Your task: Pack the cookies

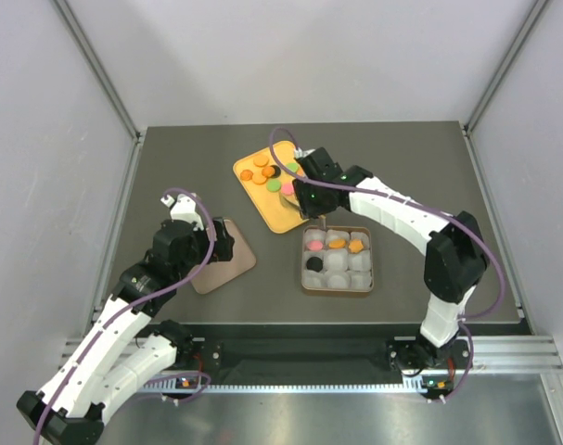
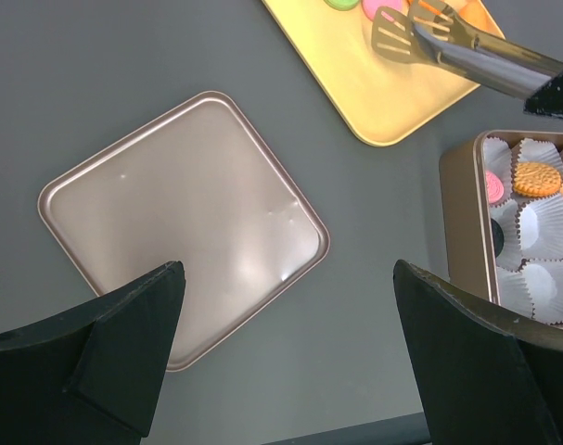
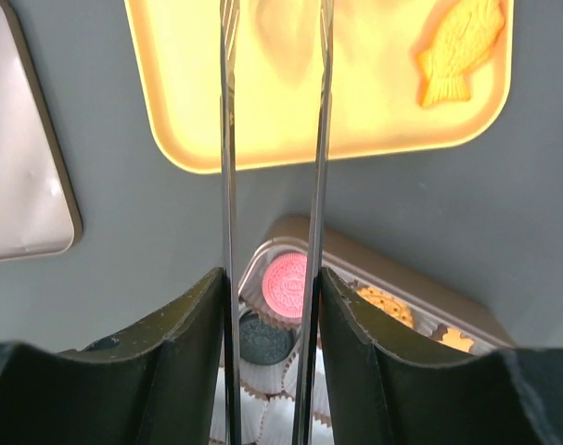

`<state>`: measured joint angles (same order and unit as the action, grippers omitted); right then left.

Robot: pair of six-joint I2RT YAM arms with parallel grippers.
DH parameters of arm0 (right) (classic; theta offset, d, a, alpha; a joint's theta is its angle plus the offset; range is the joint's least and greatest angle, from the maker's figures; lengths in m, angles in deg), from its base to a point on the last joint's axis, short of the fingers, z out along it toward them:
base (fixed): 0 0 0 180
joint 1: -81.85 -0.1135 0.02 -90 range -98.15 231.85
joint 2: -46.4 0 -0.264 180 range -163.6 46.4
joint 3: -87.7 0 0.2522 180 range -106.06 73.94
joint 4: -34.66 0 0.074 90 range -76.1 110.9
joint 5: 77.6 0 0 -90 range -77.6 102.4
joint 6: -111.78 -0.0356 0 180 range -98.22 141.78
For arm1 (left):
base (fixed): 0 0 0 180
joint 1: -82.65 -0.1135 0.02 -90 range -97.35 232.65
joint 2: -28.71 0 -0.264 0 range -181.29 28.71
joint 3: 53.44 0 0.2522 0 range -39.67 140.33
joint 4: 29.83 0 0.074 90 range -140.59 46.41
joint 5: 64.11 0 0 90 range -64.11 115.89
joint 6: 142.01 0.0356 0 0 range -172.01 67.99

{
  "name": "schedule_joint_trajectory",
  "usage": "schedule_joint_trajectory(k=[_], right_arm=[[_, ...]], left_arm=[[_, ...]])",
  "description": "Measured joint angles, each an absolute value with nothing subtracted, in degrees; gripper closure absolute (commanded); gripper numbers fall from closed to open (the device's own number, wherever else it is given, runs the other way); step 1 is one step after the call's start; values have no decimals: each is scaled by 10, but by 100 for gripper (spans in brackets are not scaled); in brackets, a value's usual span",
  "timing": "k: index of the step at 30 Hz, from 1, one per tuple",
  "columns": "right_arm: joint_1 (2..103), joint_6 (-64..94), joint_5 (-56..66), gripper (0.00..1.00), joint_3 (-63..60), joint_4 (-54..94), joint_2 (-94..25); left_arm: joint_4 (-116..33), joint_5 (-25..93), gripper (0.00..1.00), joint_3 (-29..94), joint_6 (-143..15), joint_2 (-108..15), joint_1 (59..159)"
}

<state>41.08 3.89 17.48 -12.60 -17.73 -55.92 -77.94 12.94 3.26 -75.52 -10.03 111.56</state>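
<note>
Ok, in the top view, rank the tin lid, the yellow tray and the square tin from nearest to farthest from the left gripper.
1. tin lid, beneath the left gripper.
2. yellow tray, farther back and right.
3. square tin, farthest right.

White shells, black joints on left arm (image 1: pixel 86 357), right arm (image 1: pixel 392 209); purple cables (image 1: pixel 203 215) (1 each); fingers (image 2: pixel 105 343) seemingly matte black.

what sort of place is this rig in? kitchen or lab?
Most likely a lab test cell: plain grey walls enclose the dark table, two robot arms bolt to an aluminium rail, and cookies sit staged on a yellow tray.
</note>
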Motion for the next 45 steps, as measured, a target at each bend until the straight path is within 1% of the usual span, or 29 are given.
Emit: schedule_joint_trajectory(k=[13,30,37,42,45], right_arm=[[424,42,173,54,-162,-167,-618],[430,47,172,54,-199,-166,-648],[435,48,172,55,-199,-167,-656],[436,49,168,62,-199,-166,-656],[437,50,164,63,-199,-167,-656]], left_arm=[[-779,129,1,33,-757,-101,1116],[-779,129,1,33,-757,-101,1116],[-779,129,1,33,-758,-101,1116],[-779,129,1,33,-758,-101,1116],[-779,129,1,33,-758,-101,1116]])
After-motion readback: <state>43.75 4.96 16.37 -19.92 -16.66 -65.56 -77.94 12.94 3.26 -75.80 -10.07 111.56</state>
